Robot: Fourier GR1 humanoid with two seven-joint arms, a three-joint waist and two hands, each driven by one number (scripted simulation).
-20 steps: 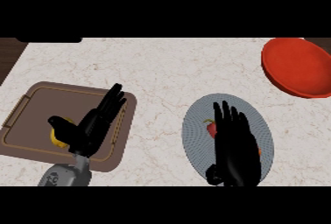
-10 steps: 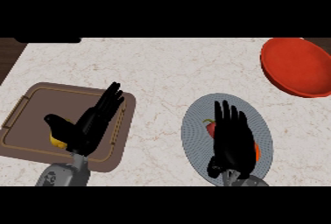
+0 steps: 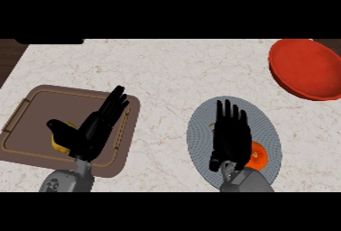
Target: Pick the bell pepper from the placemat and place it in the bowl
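No readable text or labels, seemingly.

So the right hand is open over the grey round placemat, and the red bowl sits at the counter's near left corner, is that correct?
Not quite: the head view shows the red bowl at the far right. The right hand is indeed open over the grey round placemat.

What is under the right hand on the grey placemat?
The right hand, fingers straight, hovers over the grey placemat. An orange fruit shows at its right edge; the bell pepper is mostly covered by the hand, and contact cannot be told.
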